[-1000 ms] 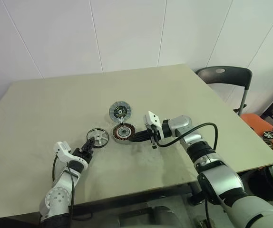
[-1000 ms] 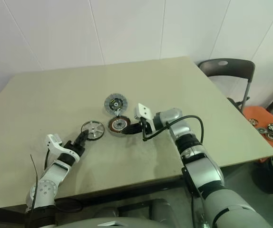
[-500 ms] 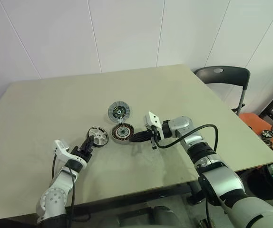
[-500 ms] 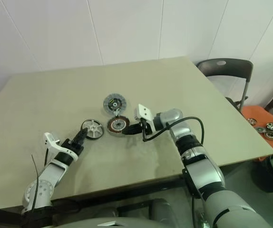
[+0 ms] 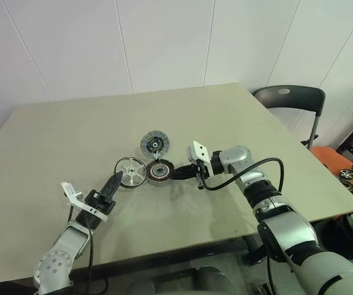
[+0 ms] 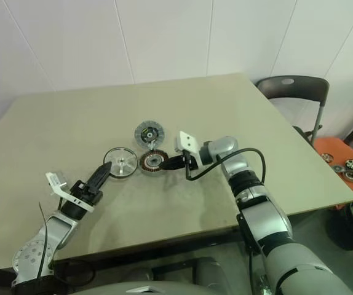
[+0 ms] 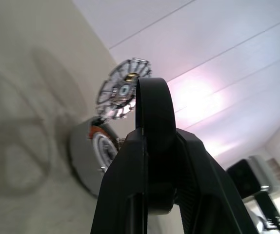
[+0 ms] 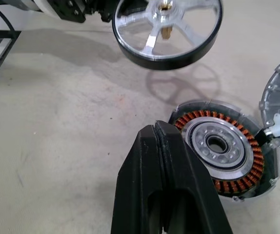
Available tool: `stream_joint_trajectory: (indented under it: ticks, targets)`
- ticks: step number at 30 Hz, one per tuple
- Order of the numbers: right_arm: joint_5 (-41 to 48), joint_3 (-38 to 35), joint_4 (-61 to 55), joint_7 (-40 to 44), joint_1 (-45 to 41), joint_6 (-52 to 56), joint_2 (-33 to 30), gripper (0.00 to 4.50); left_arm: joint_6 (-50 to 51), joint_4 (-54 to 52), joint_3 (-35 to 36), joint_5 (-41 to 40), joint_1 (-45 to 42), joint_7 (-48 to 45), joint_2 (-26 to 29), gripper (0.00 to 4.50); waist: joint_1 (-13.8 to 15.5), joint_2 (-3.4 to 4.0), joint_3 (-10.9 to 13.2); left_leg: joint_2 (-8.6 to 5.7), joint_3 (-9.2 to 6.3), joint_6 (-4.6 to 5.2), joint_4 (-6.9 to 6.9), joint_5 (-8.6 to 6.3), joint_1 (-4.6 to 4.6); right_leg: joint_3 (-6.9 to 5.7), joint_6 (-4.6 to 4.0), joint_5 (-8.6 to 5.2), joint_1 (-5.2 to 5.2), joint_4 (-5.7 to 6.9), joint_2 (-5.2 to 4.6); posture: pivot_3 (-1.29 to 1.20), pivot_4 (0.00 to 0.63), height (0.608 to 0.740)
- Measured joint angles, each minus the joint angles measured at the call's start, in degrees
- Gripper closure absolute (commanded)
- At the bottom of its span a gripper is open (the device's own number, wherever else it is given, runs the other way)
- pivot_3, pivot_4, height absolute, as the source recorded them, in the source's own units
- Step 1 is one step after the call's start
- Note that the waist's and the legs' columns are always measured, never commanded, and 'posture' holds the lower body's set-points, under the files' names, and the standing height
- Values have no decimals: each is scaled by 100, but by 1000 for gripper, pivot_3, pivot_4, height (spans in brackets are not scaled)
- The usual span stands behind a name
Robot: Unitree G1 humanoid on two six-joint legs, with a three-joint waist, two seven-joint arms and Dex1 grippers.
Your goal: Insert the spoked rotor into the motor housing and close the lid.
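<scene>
Looking down at the table point(image 5: 53, 135), we saw our left gripper point(image 5: 116, 180) low in the left part of the frame, its two black fingers pinched onto the dark rim of the spoked rotor point(image 5: 130, 168). The rotor was up in the air, off the table, and its shadow lay under it. It hung just to the left of the motor housing point(image 5: 159, 171), close beside it.

The housing sat near the middle of the frame, with its ring of copper wire open to the top. The lid point(image 5: 155, 144) stood open off the table just above the housing in the frame, hinged to its rim.

Our right gripper point(image 5: 178, 174) came in from the right side, pointing left. Its fingers were clenched tight together with nothing in them, and their tips sat right beside the housing's right edge. We could not tell if they touched it.

A dark chair point(image 5: 290, 101) stood past the table's right edge.
</scene>
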Motion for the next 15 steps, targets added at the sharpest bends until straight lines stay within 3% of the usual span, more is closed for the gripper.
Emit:
stream_joint_trajectory:
  ticks: [7, 15]
  targets:
    - [-58, 6, 20, 65, -2, -187, -223, 4500, 91, 293, -299, -7, -505, -95, -124, 4022, 3, 0, 0, -3, 0, 0, 3, 0, 3, 0, 0, 0, 5, 1, 0, 0, 0, 740]
    - [-44, 4, -42, 320, -31, -148, -365, 4500, 94, 1450, -539, 357, -1172, -340, -222, 4022, 0, 0, 0, -3, -1, 0, 4, 1, 4, 0, 0, 1, 6, 3, 2, 0, 0, 740]
